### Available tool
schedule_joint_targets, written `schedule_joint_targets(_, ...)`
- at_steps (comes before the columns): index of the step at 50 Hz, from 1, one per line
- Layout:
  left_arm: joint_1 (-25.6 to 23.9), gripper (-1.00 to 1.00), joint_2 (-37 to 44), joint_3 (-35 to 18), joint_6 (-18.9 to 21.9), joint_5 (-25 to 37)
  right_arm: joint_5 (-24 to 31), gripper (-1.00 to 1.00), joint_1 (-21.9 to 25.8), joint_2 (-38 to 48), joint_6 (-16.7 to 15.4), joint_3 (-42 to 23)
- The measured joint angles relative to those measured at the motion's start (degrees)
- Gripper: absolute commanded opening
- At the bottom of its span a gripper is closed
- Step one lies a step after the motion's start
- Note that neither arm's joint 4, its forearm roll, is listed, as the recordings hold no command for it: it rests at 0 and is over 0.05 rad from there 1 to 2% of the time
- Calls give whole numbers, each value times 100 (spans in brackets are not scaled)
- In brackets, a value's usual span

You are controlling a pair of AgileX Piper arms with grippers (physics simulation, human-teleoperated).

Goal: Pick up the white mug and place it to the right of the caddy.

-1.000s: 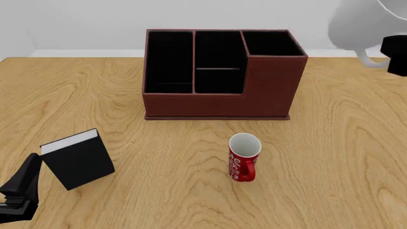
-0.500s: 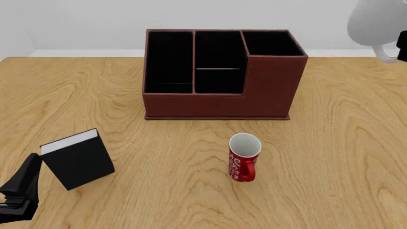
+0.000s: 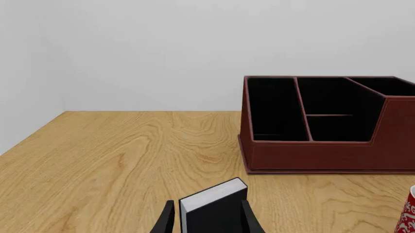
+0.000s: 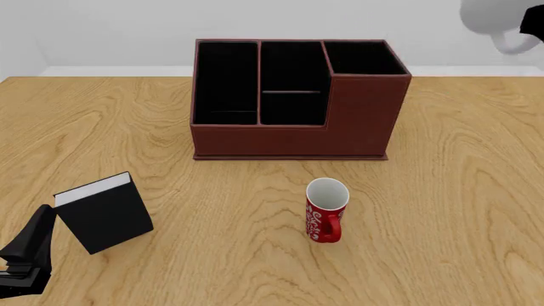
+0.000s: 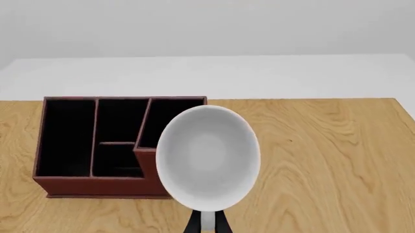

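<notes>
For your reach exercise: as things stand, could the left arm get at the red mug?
Probably not directly: the black book stands right before the left gripper, between it and the red mug.

The right wrist view looks down on the white mug (image 5: 207, 160), seen end-on as a glossy white oval that fills the middle of the picture. The dark fingers (image 5: 192, 224) of the right end effector (image 5: 207, 224) pinch the mug's handle between them. Behind the mug lies the reddish-brown caddy (image 5: 91, 187) on the wooden tabletop (image 5: 331, 160); the mug covers the caddy's near right corner. The caddy's black-lined compartments are open to the camera. Beyond the caddy the tabletop ends at a pale floor.
</notes>
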Motion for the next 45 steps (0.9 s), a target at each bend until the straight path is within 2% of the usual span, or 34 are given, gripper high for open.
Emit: schedule_joint_targets(45, 0, 100, 0, 0, 0, 0, -66, -100, -399, 1523, 171, -924)
